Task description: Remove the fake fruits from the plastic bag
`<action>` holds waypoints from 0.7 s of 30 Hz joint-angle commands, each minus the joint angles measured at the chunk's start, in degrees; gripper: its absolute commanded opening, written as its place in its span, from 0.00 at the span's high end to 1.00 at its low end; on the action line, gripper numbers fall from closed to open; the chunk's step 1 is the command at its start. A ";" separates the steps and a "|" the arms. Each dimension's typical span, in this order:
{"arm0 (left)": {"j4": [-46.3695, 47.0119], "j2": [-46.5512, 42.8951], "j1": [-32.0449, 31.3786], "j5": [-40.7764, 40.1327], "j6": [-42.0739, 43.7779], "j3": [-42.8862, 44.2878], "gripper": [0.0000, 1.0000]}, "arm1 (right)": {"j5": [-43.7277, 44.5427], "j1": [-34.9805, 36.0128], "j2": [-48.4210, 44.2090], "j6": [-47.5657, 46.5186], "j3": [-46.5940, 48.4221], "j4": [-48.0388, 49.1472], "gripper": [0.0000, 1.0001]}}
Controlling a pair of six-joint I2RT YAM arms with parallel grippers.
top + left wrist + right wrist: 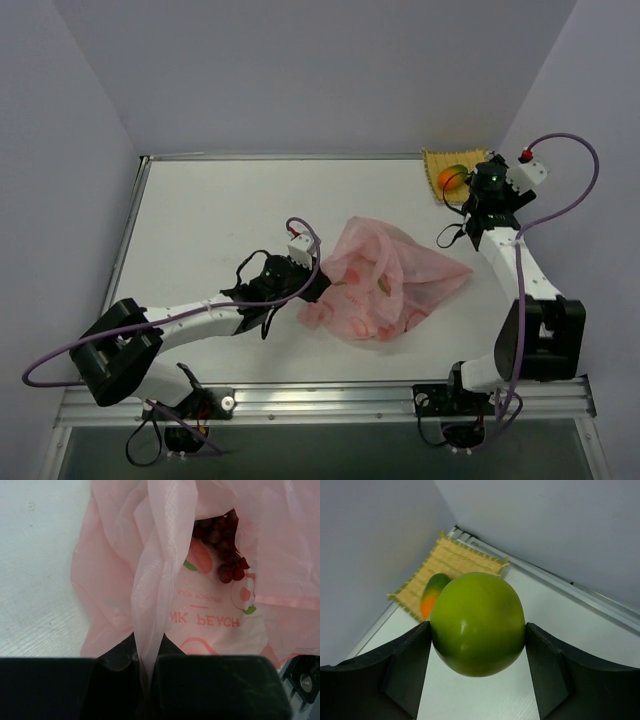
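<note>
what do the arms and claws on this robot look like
The left arm and right arm both have white tube links, black joint housings and a looping purple cable. A green light glows near each wrist. The left claw and right claw have blocky matte black fingers.

The left arm [190,322] and right arm [530,275] have white links and black joints. A purple cable [594,175] loops along each. The claw fingers [405,675] are matte black
</note>
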 commanded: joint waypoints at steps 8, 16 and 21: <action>1.96 0.04 -2.04 0.09 0.71 3.32 0.98 | -0.31 -10.41 28.41 0.86 16.68 10.98 0.56; 1.69 -0.93 -2.22 -1.13 1.15 2.88 0.98 | 2.68 -12.17 40.81 1.47 23.62 11.06 0.56; 1.87 -0.41 -2.22 -0.79 1.15 3.06 0.98 | 2.33 -12.35 45.47 2.70 29.52 9.31 0.55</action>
